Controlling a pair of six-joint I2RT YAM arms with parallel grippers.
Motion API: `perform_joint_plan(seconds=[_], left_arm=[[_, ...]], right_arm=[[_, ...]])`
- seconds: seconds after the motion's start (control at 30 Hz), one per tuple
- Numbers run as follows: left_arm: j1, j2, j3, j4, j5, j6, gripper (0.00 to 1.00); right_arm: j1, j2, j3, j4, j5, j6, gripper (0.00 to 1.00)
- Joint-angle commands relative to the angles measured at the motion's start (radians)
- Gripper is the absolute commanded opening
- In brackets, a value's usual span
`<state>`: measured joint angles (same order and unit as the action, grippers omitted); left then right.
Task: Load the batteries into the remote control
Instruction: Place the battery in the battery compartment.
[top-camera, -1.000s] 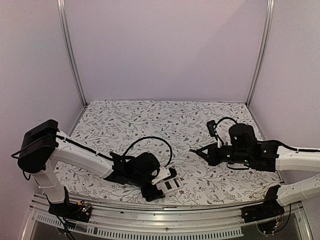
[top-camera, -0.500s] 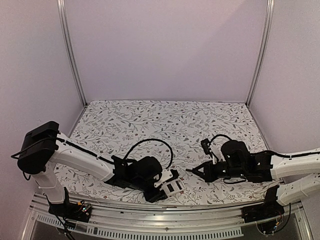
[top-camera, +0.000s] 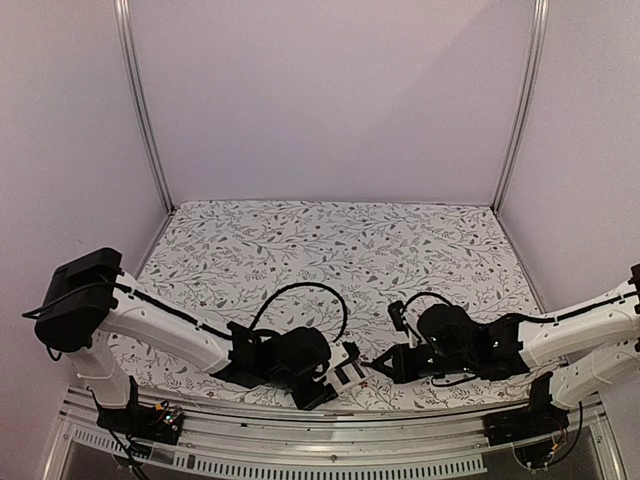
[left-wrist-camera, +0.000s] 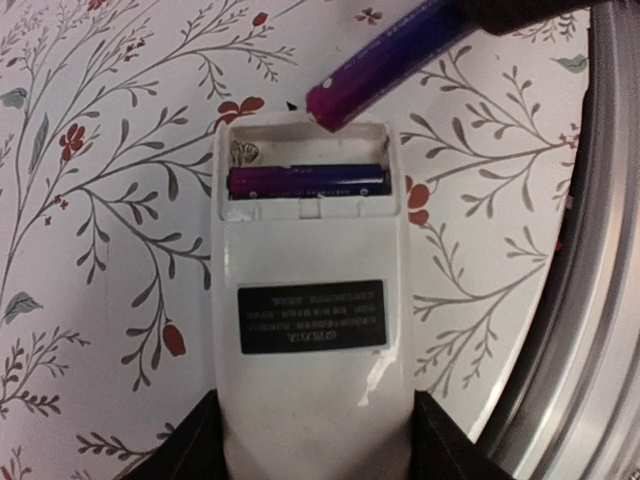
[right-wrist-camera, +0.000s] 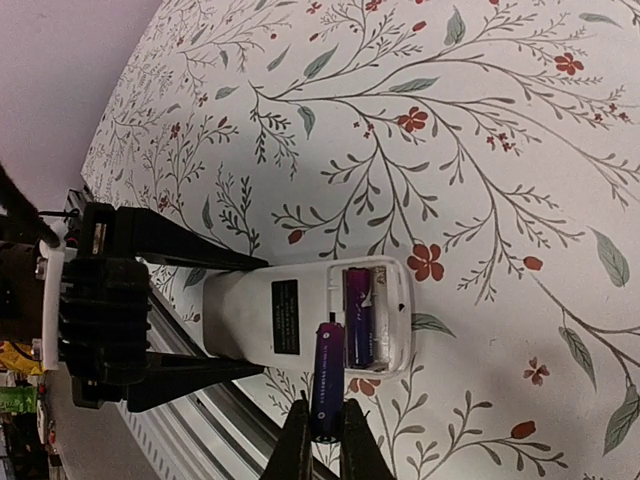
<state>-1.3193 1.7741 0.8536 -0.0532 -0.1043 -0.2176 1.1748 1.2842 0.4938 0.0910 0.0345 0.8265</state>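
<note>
The remote control (left-wrist-camera: 310, 300) lies back up on the floral cloth near the front rail, its battery slot uncovered. My left gripper (left-wrist-camera: 313, 445) is shut on its lower end, a black finger (left-wrist-camera: 185, 450) pressed to each side. One of the batteries (left-wrist-camera: 305, 181), purple-black, lies seated in the slot's nearer bay; the far bay shows a bare spring. My right gripper (right-wrist-camera: 323, 440) is shut on the second battery (right-wrist-camera: 327, 380), which is slanted with its free end over the slot's far rim (left-wrist-camera: 330, 105). From above, both grippers meet at the remote (top-camera: 348, 367).
The metal front rail (left-wrist-camera: 590, 300) runs close beside the remote's right side. The floral table cloth (top-camera: 330, 250) stretches back to the enclosure walls. A black cable (top-camera: 300, 285) loops above the left wrist.
My right arm has swung left and toward the front rail, bringing its battery to the remote. The left jaws have narrowed onto the remote, which shifted slightly right.
</note>
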Motion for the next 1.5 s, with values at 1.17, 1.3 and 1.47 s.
perform_joint_plan(seconds=[1.17, 1.3, 1.47], left_arm=[[-0.023, 0.034, -0.010, -0.087, 0.062, 0.006, 0.53], [-0.024, 0.033, -0.013, -0.086, 0.060, 0.009, 0.53], [-0.021, 0.028, -0.017, -0.091, 0.057, 0.013, 0.53]], right_arm=[[0.041, 0.190, 0.134, -0.140, 0.118, 0.156, 0.00], [0.047, 0.201, 0.135, -0.146, 0.102, 0.187, 0.00], [0.057, 0.199, 0.154, -0.173, 0.110, 0.197, 0.00]])
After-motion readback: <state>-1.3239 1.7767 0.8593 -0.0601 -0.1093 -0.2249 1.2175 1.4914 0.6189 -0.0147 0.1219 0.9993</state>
